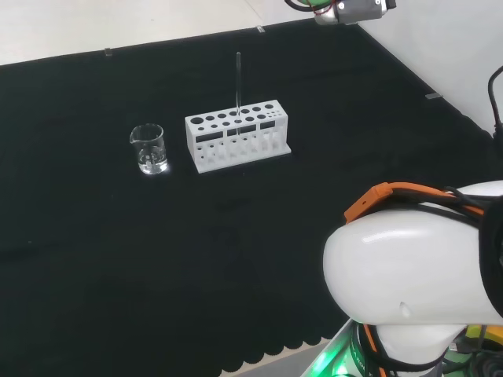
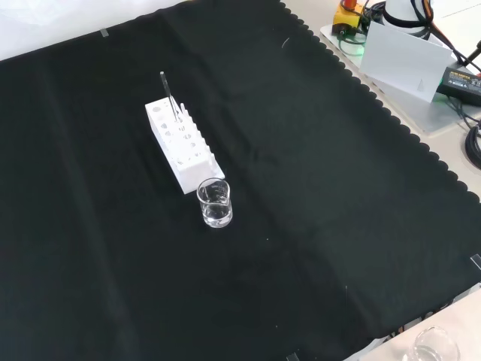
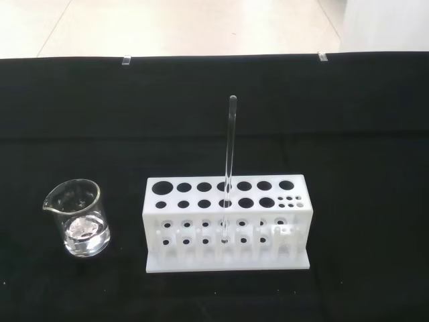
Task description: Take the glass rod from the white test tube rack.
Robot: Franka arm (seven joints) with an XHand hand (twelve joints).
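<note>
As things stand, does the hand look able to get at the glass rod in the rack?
Probably yes: the glass rod stands upright well above the white rack, and the beaker stands apart to one side.

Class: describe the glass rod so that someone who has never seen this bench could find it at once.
On the black cloth stands a white test tube rack, with a small glass beaker beside it. The glass rod rises upright from one of the rack's holes, a thin clear stick, the only thing in the rack.

glass rod (image 3: 229, 161) upright in white rack (image 3: 226, 225) (beaker (image 3: 78, 218) beside)
</note>
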